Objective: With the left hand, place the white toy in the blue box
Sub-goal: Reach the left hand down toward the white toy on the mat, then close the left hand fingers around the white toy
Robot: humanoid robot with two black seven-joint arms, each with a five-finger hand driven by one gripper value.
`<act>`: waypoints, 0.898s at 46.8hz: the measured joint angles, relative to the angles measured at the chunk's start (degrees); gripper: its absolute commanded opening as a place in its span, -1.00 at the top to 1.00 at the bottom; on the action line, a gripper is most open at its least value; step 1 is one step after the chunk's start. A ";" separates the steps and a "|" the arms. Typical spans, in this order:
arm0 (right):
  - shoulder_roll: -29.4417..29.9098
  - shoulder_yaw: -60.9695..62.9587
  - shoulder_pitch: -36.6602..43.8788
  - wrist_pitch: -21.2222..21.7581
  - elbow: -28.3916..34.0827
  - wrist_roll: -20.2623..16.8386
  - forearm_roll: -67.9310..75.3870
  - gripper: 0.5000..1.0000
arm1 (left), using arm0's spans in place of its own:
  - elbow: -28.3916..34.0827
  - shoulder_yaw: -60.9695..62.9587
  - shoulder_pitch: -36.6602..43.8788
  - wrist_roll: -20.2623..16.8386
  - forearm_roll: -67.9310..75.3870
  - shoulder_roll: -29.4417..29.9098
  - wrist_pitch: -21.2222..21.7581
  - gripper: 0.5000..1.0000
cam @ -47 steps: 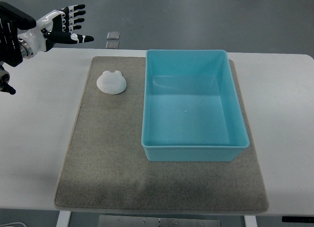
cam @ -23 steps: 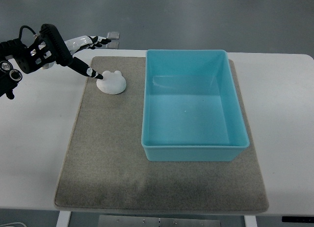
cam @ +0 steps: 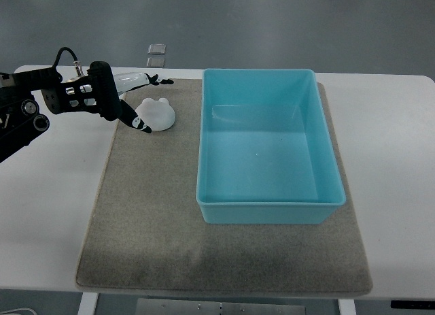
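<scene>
White toy [cam: 155,114] sits on the grey mat [cam: 149,213], near its far left corner and well short of the blue box [cam: 268,146], so you have nothing placed yet. Your left hand [cam: 132,101] reaches in from the left and brackets the toy: thumb tip at its near-left edge, other fingers [cam: 153,79] stretched past its far side, spread and not yet closed on it. Whether any fingertip touches is unclear. To the right, the box stands empty on the mat. Grasp, lift, carry and release all remain for you.
</scene>
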 measured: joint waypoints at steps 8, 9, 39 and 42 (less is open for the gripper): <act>0.00 -0.03 0.00 0.00 0.00 -0.01 0.00 -0.74 | -0.03 0.04 0.26 0.09 3.23 -0.05 0.46 -0.45; 0.00 -0.02 0.00 0.00 0.00 -0.02 0.00 -0.74 | -0.02 0.03 0.30 0.09 3.46 -0.05 0.68 -0.43; 0.00 0.01 0.00 0.00 0.00 0.00 0.00 -0.74 | 0.49 5.74 0.71 0.19 7.26 -0.27 8.49 -0.33; 0.00 0.01 0.00 0.00 0.00 0.01 0.00 -0.74 | 0.67 6.38 0.71 0.19 7.26 -0.26 9.05 -0.22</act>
